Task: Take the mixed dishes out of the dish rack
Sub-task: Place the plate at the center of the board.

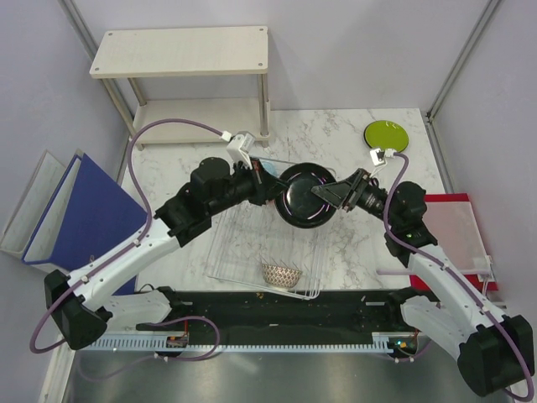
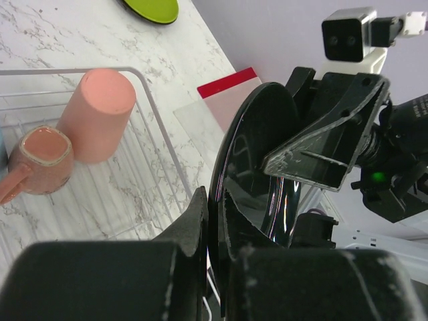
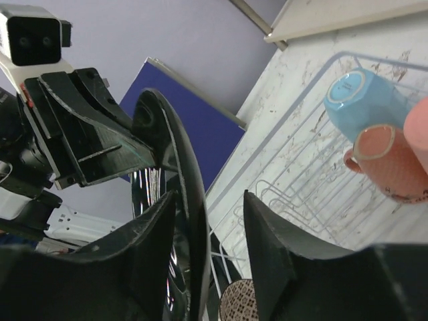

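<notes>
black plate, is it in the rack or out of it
Out. The black plate is held above the dish rack, its rim pinched by the left end effector, the right end effector straddling the opposite rim.

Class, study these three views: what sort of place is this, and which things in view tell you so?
Probably a robot test cell staged as a kitchen counter: a left arm and right arm mounted at a marble-patterned table, plain partition walls around it, and a wire dish rack holding cups and a bowl.
</notes>
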Controlling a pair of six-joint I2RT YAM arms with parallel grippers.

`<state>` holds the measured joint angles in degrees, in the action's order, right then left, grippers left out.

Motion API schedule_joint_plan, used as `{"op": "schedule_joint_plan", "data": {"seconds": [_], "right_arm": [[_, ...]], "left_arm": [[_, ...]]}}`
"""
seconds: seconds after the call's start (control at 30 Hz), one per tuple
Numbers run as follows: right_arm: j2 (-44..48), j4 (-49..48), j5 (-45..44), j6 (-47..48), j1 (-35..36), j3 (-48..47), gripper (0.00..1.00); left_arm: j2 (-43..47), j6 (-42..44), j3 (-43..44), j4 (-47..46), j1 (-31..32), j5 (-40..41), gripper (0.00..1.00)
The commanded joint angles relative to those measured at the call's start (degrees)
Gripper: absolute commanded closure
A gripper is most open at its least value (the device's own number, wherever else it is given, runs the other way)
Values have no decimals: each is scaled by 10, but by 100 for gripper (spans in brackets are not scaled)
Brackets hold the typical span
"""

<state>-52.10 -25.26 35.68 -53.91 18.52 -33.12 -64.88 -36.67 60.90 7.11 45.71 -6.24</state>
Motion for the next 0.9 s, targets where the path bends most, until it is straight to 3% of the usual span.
{"op": "schedule_joint_plan", "data": {"seconds": [0.0,0.07,0.1,0.2,0.3,0.37,0.4,0.47,0.6,0.77,0.87], "right_arm": [[20,22,11,31,2,11,56],[28,26,8,34,3,15,68],[28,27,4,34,2,16,83],[32,31,-1,35,2,15,100],[31,35,-4,37,1,9,100],[31,48,-17,40,2,3,100],[35,53,-28,43,2,-2,100],[39,59,-58,44,2,-8,100],[31,79,-111,41,0,-38,100],[-10,104,-218,16,-9,-108,100],[-82,159,-283,6,-48,-176,100]], "left_arm": [[4,-13,38,-45,-4,-14,98],[5,-10,41,-43,-4,-12,98],[5,-9,42,-42,-5,-12,98],[8,-8,41,-42,-5,-9,98],[9,-3,40,-39,-6,-5,94],[12,7,39,-31,-7,3,68],[17,9,38,-24,-7,13,34],[26,11,36,2,-8,60,1],[70,11,26,37,-23,147,1],[142,5,-9,65,-66,188,1],[179,21,-28,85,-70,201,1]]}}
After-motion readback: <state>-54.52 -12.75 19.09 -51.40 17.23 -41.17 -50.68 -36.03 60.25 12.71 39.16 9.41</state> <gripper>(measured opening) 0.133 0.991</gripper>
